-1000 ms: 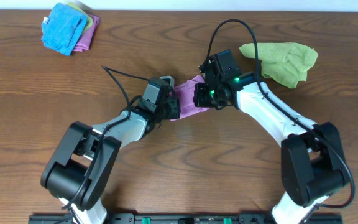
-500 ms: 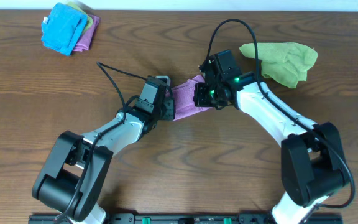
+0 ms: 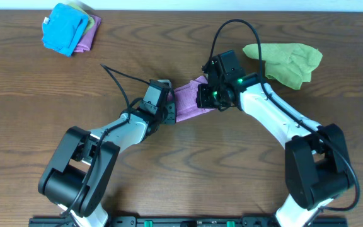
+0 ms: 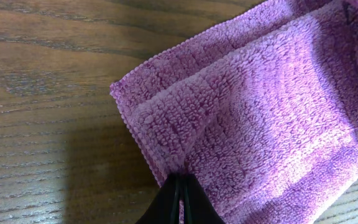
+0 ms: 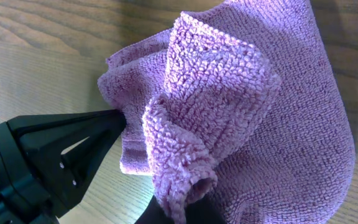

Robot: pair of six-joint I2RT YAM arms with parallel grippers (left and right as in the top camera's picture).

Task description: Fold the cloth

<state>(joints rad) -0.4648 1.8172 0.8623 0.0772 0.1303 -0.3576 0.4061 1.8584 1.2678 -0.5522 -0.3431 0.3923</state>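
Overhead, cloth (image 3: 188,101) partly hidden; close up, left gripper (image 4: 179,190) and right gripper (image 5: 182,214) each clamped on it

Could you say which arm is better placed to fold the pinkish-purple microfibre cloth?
Probably right: the right gripper holds a doubled end of the pinkish-purple microfibre cloth; the left gripper pinches a flat edge.

From the cloth (image 3: 188,101), you have open table (image 3: 169,44) at 12 o'clock. The lime-green cloth (image 3: 285,62) blocks 2, the left arm (image 3: 121,129) fills 8, the right arm (image 3: 273,113) fills 4; 6 lies open between them.
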